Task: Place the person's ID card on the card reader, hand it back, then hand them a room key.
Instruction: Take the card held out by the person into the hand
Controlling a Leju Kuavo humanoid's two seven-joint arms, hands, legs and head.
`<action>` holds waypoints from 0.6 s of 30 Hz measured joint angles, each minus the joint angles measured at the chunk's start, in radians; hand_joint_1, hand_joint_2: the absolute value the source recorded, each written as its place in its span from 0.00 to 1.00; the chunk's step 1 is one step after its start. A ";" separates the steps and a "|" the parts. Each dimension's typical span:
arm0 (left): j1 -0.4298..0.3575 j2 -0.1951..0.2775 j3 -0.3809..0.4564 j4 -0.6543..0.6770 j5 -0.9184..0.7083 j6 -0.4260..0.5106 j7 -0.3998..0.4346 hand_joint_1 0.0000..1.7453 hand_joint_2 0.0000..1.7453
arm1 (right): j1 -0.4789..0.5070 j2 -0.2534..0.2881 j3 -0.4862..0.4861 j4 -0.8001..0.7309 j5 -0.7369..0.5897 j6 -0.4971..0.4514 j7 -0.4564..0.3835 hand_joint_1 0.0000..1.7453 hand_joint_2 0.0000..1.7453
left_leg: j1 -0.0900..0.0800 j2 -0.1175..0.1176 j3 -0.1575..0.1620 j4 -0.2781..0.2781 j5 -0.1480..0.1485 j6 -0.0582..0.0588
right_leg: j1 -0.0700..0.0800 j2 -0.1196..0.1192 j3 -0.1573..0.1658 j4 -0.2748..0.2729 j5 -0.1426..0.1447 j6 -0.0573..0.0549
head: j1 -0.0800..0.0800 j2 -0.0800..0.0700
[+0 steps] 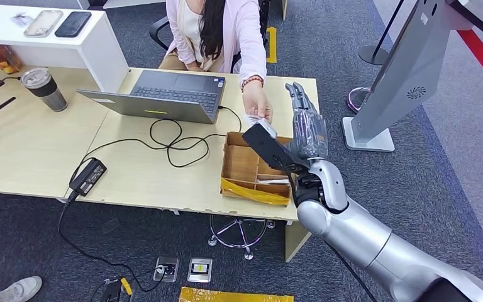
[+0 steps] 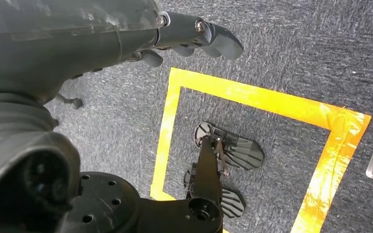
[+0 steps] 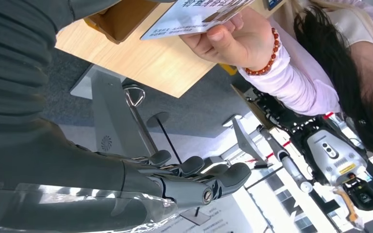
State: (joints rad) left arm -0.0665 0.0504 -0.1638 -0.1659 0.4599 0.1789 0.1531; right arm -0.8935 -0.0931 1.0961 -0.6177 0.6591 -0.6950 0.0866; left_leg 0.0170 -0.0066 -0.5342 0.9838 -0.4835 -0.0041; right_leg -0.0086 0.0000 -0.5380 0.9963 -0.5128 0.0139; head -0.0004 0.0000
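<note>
My right hand (image 1: pixel 308 129) is raised over the desk's right end, fingers straight and spread away from the thumb. A person's hand (image 1: pixel 258 104) with a bead bracelet holds a white ID card (image 1: pixel 252 121) at my thumb's tip. In the right wrist view the person's fingers (image 3: pixel 238 39) pinch the card (image 3: pixel 199 14), and my fingers (image 3: pixel 194 179) lie far from it. Whether my thumb touches the card is hidden. My left hand (image 2: pixel 189 34) hangs over the carpet with nothing in it.
A cardboard box (image 1: pixel 229 157) with compartments and a white card inside sits under my right hand. A laptop (image 1: pixel 163 94) with its cable and adapter (image 1: pixel 88 176) lies to the left, a cup (image 1: pixel 44 88) beyond. A grey kiosk stand (image 1: pixel 402 75) rises on the right.
</note>
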 joint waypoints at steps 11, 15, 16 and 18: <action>0.000 0.001 -0.016 0.000 0.008 -0.002 -0.007 0.00 0.00 | 0.015 0.014 -0.039 0.016 0.087 0.000 0.019 0.00 1.00 | 0.000 0.000 0.000 0.000 0.000 0.000 | 0.000 0.000 0.000 0.000 0.000 0.000 | 0.000 0.000; 0.000 0.003 -0.020 0.000 0.012 -0.006 -0.008 0.00 0.00 | 0.018 0.018 -0.050 0.020 0.110 0.000 0.023 0.25 1.00 | 0.000 0.000 0.000 0.000 0.000 0.000 | 0.000 0.000 0.000 0.000 0.000 0.000 | 0.000 0.000; 0.000 0.003 -0.020 0.000 0.012 -0.007 -0.008 0.00 0.00 | 0.019 0.019 -0.053 0.020 0.117 0.000 0.022 0.49 1.00 | 0.000 0.000 0.000 0.000 0.000 0.000 | 0.000 0.000 0.000 0.000 0.000 0.000 | 0.000 0.000; 0.000 0.003 -0.021 0.000 0.013 -0.008 -0.008 0.00 0.00 | 0.022 0.020 -0.062 0.020 0.131 0.000 0.021 0.99 1.00 | 0.000 0.000 0.000 0.000 0.000 0.000 | 0.000 0.000 0.000 0.000 0.000 0.000 | 0.000 0.000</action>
State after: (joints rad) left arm -0.0663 0.0535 -0.1845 -0.1659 0.4725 0.1705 0.1448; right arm -0.8713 -0.0729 1.0343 -0.5975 0.7901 -0.6954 0.1076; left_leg 0.0170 -0.0064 -0.5342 0.9838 -0.4835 -0.0041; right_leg -0.0086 0.0000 -0.5380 0.9963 -0.5128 0.0139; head -0.0004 0.0000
